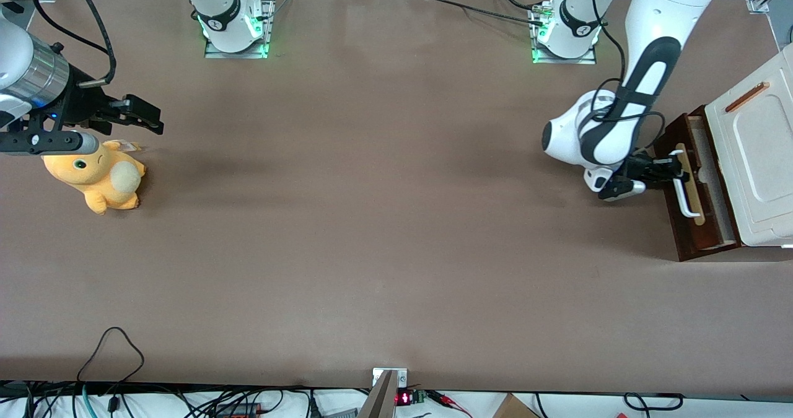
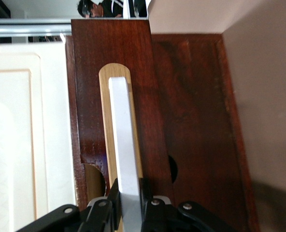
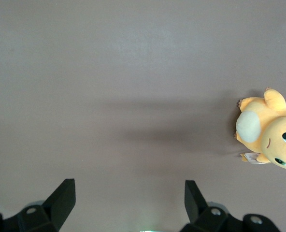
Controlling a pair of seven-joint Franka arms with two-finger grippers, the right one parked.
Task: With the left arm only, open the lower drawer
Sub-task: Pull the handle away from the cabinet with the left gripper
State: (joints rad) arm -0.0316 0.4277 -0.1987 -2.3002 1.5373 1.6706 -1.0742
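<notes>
We see the end effector (image 2: 129, 193) clamped on the handle (image 2: 124, 145) of the partly open lower drawer (image 1: 694, 182); a skewed pull could make it slip off.

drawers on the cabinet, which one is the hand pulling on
The lower drawer, the dark brown one already slid out from under the cream cabinet top. The left arm's hand is shut on its white bar handle.

The left arm's gripper (image 1: 672, 169) sits clamped on the white bar handle (image 1: 684, 190) of the lower drawer (image 1: 694, 195), at the right edge of the front frame. The cream cabinet top (image 1: 753, 158) overhangs the drawer there. The brown table (image 1: 372, 220) lies bare across the frame's centre; 1 yellow plush toy (image 1: 102, 176) sits at far left.
</notes>
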